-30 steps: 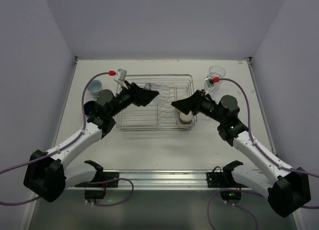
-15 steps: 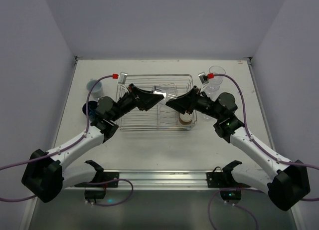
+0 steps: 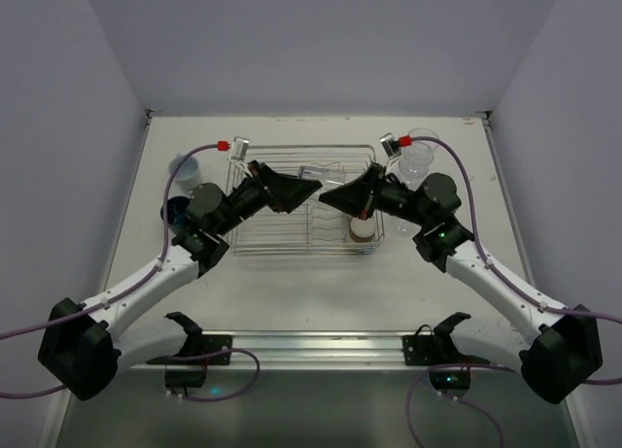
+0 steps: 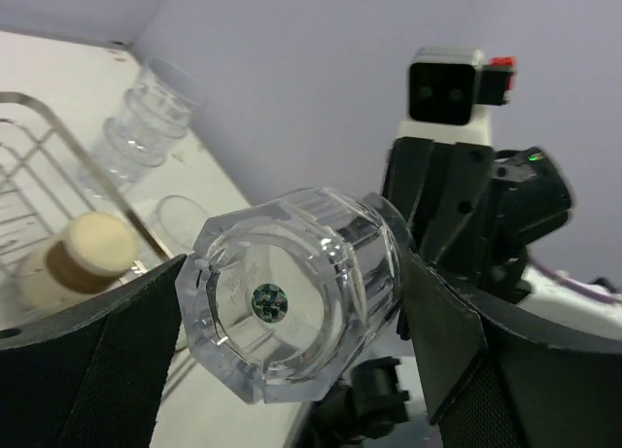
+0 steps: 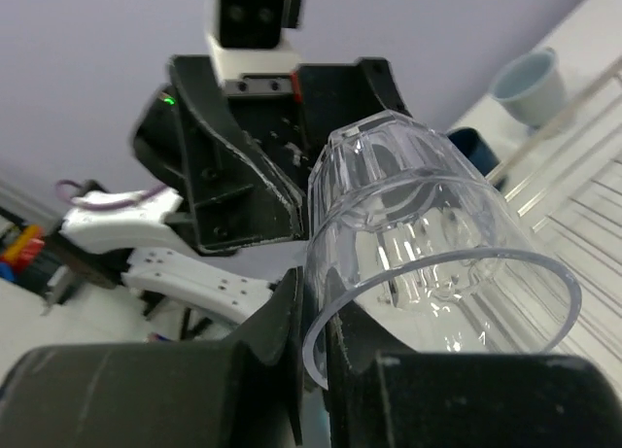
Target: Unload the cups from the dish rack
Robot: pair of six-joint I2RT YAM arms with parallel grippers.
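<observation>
Above the dish rack (image 3: pixel 255 238) a clear cup (image 3: pixel 321 187) hangs between both grippers. My right gripper (image 3: pixel 331 192) is shut on its rim wall; the right wrist view shows the fingers (image 5: pixel 313 302) pinching the clear cup (image 5: pixel 428 244). My left gripper (image 3: pixel 309 188) stands open around the clear cup's (image 4: pixel 292 292) base, with a gap at the right finger (image 4: pixel 437 331). One tan cup (image 3: pixel 362 230) stands in the rack's front right corner.
Stacked clear tumblers (image 3: pixel 418 156) stand on the table right of the rack. A pale blue-white cup (image 3: pixel 185 168) and a dark blue cup (image 3: pixel 175 211) sit left of it. The side walls enclose the table.
Both grippers have come together over the rack. The right gripper has shut on the clear cup's rim, and the left gripper's jaws have widened around its base.
</observation>
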